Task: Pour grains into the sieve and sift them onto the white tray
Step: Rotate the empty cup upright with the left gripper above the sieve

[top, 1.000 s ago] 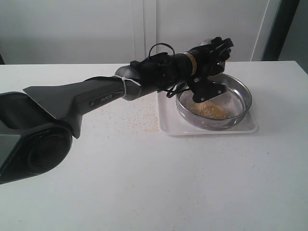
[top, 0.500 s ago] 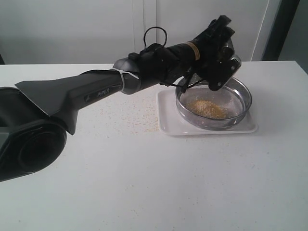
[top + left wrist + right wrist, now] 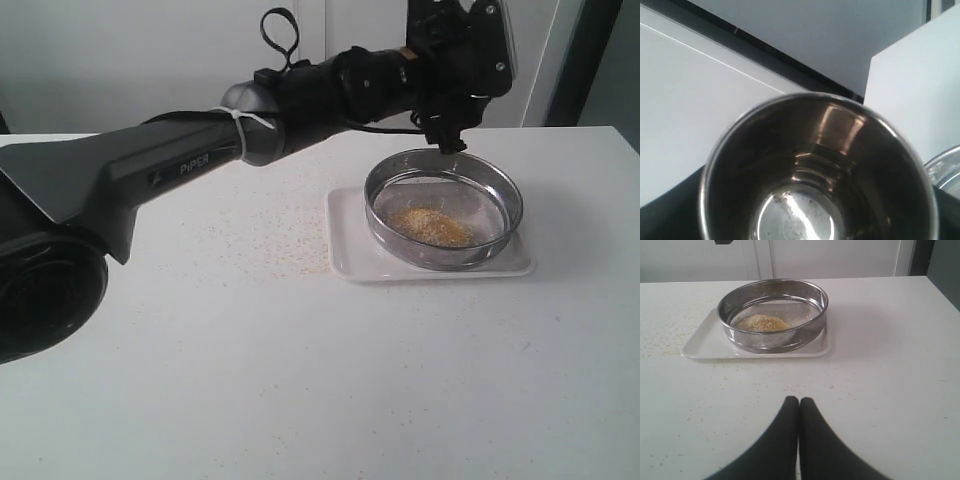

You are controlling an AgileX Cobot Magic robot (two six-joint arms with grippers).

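Note:
The sieve [image 3: 443, 258] stands on the white tray [image 3: 347, 252], with a small heap of golden grains [image 3: 432, 226] on its mesh. My left gripper [image 3: 458, 62] hangs above the sieve's far rim, shut on a small steel cup [image 3: 815, 165]. The cup fills the left wrist view and hides the fingers; only a few specks cling to its bottom. The right wrist view shows the sieve [image 3: 774, 337], the grains [image 3: 762, 323] and the tray [image 3: 700, 347] some way ahead of my right gripper [image 3: 799, 403]. That gripper is shut on nothing, well above the table.
Spilled grains [image 3: 290, 245] speckle the white table left of the tray, and the same scatter of grains [image 3: 660, 340] shows in the right wrist view. A white wall with cabinet doors stands behind the table. A sliver of the sieve's rim [image 3: 945, 167] shows beside the cup.
The left arm has lifted the cup up and away from the sieve, from just over the mesh to well above the far rim. The heap of grains lies unchanged.

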